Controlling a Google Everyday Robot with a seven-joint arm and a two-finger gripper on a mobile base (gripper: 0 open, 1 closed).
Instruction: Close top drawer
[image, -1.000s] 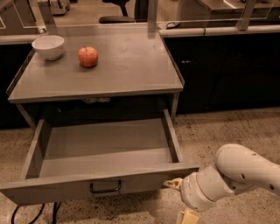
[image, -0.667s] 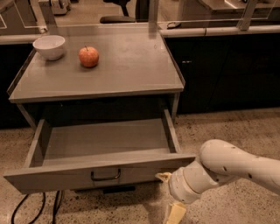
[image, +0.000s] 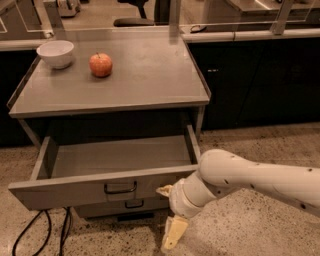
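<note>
The top drawer (image: 75, 192) of the grey metal cabinet stands partly open. It is wide and shallow, its inside is bare, and a small black loop handle (image: 120, 188) sits at the centre of its front. My gripper (image: 167, 214) is at the right end of the drawer front and is open. Its upper finger (image: 163, 190) is against the front panel. Its lower finger (image: 173, 232) points down toward the floor. My white arm (image: 250, 177) reaches in from the right.
A white bowl (image: 55, 52) and a red apple (image: 101, 64) sit on the cabinet top (image: 150, 75). A narrower drawer front (image: 145, 204) shows below the top drawer. Black cables (image: 30, 232) lie on the floor at left. Dark counters stand behind.
The drawer has slid part of the way into the cabinet. My gripper and arm have moved left and forward with the drawer front.
</note>
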